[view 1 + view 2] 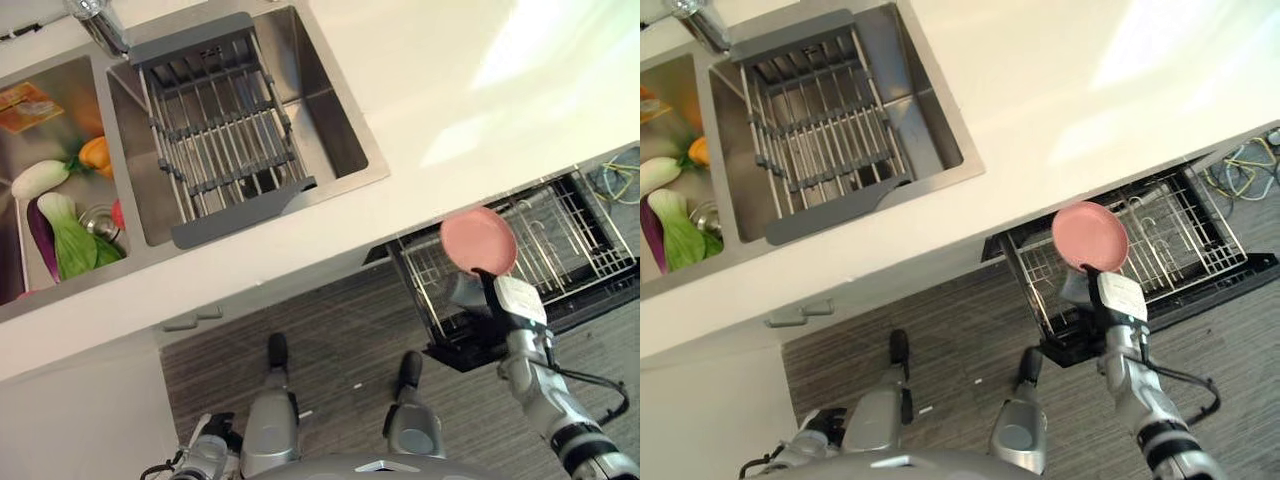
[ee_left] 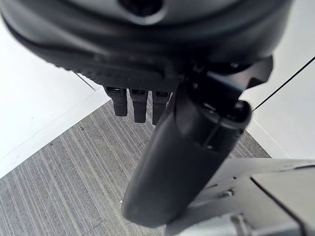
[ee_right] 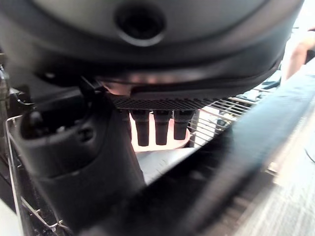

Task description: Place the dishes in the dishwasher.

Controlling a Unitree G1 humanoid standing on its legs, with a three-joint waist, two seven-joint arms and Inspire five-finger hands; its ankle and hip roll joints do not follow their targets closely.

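A round pink plate (image 1: 479, 241) lies in the back left part of the pulled-out dishwasher rack (image 1: 570, 235). My right hand (image 1: 468, 291) is opening at the plate's lower edge, and the pink plate (image 3: 156, 142) shows just past its fingers (image 3: 161, 129) in the right wrist view. The wire rack sits low, below the counter edge, and holds a grey cup beside the plate. My left hand (image 1: 207, 455) hangs low at the lower left above the floor, with relaxed fingers (image 2: 138, 104) holding nothing.
A white counter (image 1: 450, 110) runs above the dishwasher. A double sink holds a grey drying rack (image 1: 222, 130) in its right basin and vegetables (image 1: 62, 235) in the left one. A faucet (image 1: 97, 22) stands behind. Striped grey floor (image 1: 330, 350) lies below.
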